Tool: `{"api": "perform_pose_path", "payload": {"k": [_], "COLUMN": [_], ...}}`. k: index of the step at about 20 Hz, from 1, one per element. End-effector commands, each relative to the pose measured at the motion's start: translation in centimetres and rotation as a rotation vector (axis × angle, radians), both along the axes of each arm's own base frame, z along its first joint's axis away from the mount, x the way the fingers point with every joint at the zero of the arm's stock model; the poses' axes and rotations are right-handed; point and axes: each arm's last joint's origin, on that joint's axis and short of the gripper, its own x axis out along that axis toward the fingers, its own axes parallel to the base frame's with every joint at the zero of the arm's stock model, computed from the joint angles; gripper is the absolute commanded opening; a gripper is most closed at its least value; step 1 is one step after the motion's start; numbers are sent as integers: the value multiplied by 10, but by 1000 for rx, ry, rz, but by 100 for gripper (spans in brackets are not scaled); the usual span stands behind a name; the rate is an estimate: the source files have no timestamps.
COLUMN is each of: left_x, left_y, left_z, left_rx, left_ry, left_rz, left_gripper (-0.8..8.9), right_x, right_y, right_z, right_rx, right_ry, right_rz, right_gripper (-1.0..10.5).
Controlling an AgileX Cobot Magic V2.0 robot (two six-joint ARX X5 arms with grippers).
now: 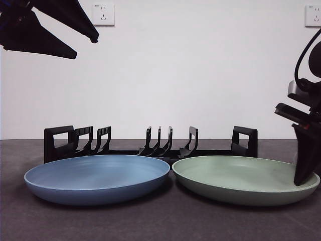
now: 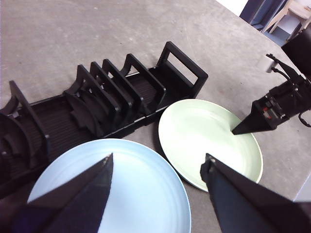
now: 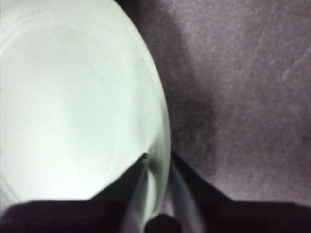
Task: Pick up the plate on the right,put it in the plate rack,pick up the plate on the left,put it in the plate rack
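Note:
A green plate (image 1: 241,173) (image 2: 204,131) lies flat on the table at the right, and a blue plate (image 1: 95,175) (image 2: 131,189) lies flat at the left. The black plate rack (image 1: 150,145) (image 2: 112,97) stands behind both with nothing in it. My right gripper (image 1: 303,181) (image 3: 159,158) (image 2: 235,132) is down at the green plate's (image 3: 73,107) outer right rim. One jaw sits inside the rim and one outside, closing on it. My left gripper (image 1: 85,46) (image 2: 158,158) hangs open high above the blue plate and holds nothing.
The two plates nearly touch at the middle, just in front of the rack. The grey table (image 1: 165,221) runs in front of them. Wall sockets (image 1: 103,14) sit on the white wall behind.

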Motion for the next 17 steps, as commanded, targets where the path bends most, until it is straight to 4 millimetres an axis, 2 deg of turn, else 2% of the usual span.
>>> {"api": "perform_pose_path", "payload": {"k": [1,7,17], "left_x": [-1,-8,-31], "left_y": [-2,-12,-43], "left_z": [-1,-4,-4], "left_rx": [20,80,206], "left_ry": [0,-25,-179], "left_rz": [-6,-97,-329], "left_gripper": [315,315,315], "right_x": [0,-5,-30], "right_y": [0,-1,-5], "right_z": [1,13,62], "right_rx": [-2,12,-25], "right_ry": [-2,-20,-179], "right_rz": [-4,-34,-86], "right_gripper": [-12,-12,-12]}}
